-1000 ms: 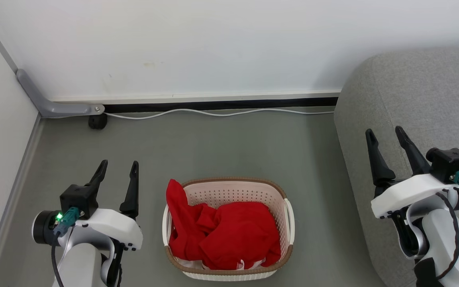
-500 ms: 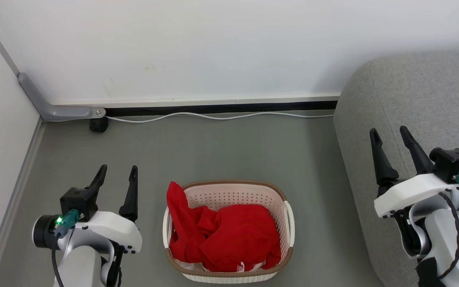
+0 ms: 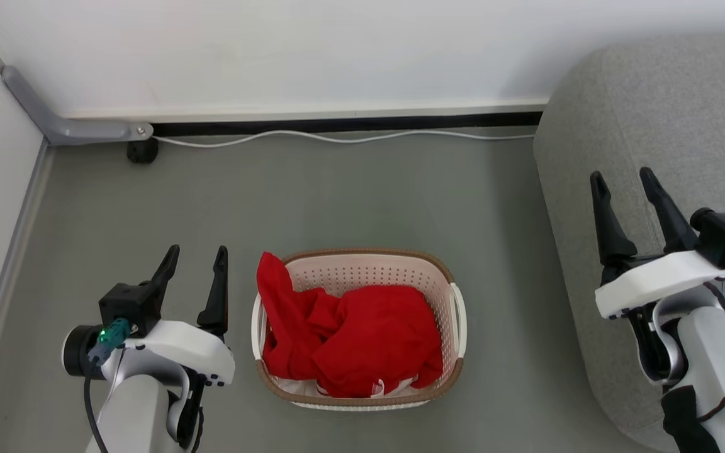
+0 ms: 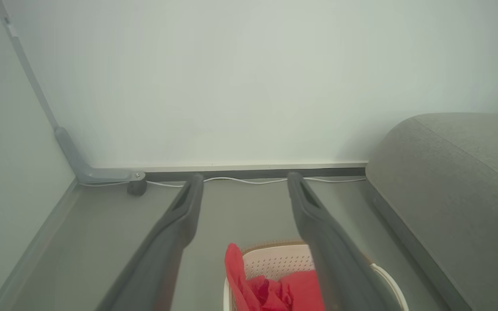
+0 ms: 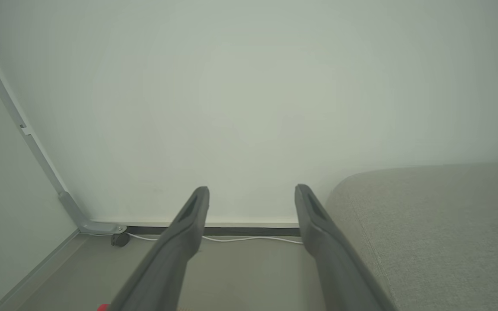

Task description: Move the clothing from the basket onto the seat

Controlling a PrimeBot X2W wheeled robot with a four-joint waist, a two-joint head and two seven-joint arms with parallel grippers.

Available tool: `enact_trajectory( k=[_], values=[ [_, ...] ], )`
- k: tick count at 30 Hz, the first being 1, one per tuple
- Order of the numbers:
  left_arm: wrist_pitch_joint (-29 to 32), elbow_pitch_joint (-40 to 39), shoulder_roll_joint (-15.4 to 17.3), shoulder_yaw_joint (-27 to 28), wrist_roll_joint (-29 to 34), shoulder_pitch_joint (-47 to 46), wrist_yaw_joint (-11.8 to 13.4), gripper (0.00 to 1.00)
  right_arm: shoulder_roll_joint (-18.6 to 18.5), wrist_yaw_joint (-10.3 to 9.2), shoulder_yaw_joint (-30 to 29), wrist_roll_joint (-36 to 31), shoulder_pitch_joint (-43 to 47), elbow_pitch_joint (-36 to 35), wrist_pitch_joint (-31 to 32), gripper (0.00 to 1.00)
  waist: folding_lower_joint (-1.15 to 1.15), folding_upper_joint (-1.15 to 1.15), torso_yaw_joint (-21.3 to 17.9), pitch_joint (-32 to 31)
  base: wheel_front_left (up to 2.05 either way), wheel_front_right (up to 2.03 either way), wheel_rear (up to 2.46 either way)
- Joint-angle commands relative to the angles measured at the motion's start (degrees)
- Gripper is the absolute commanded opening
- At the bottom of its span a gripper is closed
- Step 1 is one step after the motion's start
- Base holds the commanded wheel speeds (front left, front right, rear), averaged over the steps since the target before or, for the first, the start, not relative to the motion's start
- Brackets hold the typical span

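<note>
Grey floor in a room corner, with a laundry basket standing near a sofa.
White walls meet at the left, where a grey bracket is fixed. A white cable runs along the dark skirting. The cream basket holds the red clothing, one fold draped over its left rim. The light grey seat lies to the right, apart from the basket. The left jaws stand apart, empty, just left of the basket. The right jaws stand apart, empty, over the seat's edge.

Bright red clothing, cream perforated basket with brown rim, light grey seat.
</note>
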Motion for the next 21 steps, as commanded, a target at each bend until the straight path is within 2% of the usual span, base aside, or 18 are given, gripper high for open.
enact_trajectory(
  k=[1, 9, 21],
  values=[
    [-0.52, -1.66, 1.10, 1.02, -0.98, -2.92, 0.53, 1.00, -0.41, 0.24, 0.53, -0.60, -1.95, -2.15, -0.78, 1.00, 0.00, 0.00, -0.16, 2.27, 0.00, 0.00, 0.00],
    [-0.52, -1.89, 1.10, -2.98, -6.15, -5.50, 1.52, 1.00, 0.24, 0.24, -0.90, -1.56, -5.25, -6.74, -0.78, 1.00, 0.00, 0.00, -1.07, 11.04, 0.00, 0.00, 0.00],
    [-0.52, 0.52, 1.10, -10.79, -9.51, -12.92, 3.51, 1.00, 0.57, 0.24, -0.04, -0.96, -13.00, -11.52, -0.78, 1.00, 0.00, 0.00, -4.08, 26.47, 0.00, 0.00, 0.00]
  ],
)
